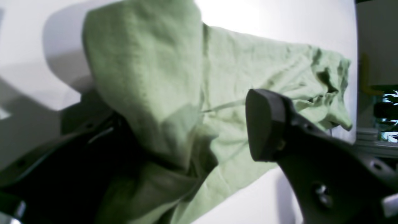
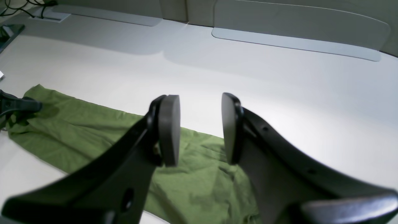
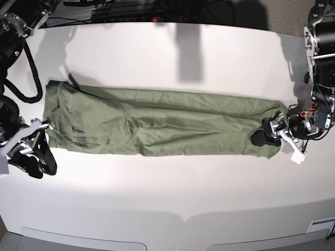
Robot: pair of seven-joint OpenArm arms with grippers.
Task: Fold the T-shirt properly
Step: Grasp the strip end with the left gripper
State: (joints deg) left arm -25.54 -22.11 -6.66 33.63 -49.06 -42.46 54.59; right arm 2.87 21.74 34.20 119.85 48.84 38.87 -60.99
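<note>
A: T-shirt (image 3: 157, 123) lies as a long narrow band across the white table (image 3: 167, 193) — why so?

B: I'd judge its sides are already folded in, leaving the ends to bring together.

A: And the left gripper (image 3: 267, 137)?

B: At one end, jaws spread wide, cloth draped over one finger (image 1: 102, 149), not pinched.

A: The right gripper (image 2: 200, 129)?

B: Half apart, empty, raised high near the opposite end, probably placed to take it.
</note>
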